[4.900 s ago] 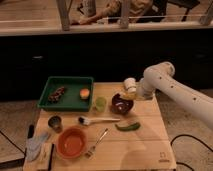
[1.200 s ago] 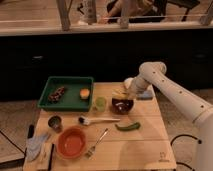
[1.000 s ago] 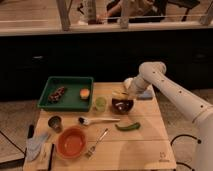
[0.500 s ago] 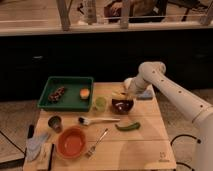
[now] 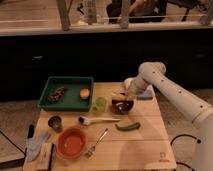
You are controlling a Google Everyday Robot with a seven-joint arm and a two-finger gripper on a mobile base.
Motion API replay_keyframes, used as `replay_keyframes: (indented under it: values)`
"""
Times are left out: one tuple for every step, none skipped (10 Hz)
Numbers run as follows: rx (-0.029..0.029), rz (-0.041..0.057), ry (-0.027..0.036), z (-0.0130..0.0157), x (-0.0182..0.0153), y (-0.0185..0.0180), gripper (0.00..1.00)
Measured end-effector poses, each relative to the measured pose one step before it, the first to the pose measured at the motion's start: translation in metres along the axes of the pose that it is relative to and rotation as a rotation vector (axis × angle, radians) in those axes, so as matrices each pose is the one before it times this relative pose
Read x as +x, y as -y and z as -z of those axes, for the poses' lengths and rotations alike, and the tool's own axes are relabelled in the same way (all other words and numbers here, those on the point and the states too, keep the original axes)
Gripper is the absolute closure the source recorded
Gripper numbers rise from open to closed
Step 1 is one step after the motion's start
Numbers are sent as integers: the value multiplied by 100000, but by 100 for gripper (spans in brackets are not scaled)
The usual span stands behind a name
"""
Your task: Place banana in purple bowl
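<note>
Dim indoor shot, warm yellowish cast overall. Light seems to come from above: bench [image 5: 145, 145] top is the brightest area, evenly lit, w/ only short soft shadows under the things on it. Far wall behind is a near-black band, no detail. Top strip past the rail is mid-bright but smeared. Whole frame soft and blocky, edges fuzzy, small things lose detail. White arm [image 5: 175, 95] reads bright, slight bloom along its top. Claw [image 5: 123, 94], shut, sits at the purple bowl [image 5: 122, 105] in the arm's shade; banana [image 5: 119, 96] there is just a pale blur. Bowl's inside shows a faint gloss. No edge warp noticeable.
</note>
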Motion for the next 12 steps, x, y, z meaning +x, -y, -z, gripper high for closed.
replay_keyframes:
  values:
    - [-183,166,65,-31,-54,-49,96]
    - [-164,68,118,-46,-3,-59,96]
    - [-196,99,147,-43,-25,-61,96]
    - [-111,65,157,-46,-64,-11,96]
    - [-66,-99,255,-37,-44,-5,96]
    - [6,-61,133,19,7,6,96]
    - [-179,304,13,-2,-10,-35,96]
    - [-108,109,131,-14,-14,-16,96]
    - [-155,83,133,-40,-24,-40,96]
    - [-32,58,141,-4,-20,1,96]
    - [-26,36,177,-13,50,-10,96]
    - [-97,137,105,-20,-37,-28,96]
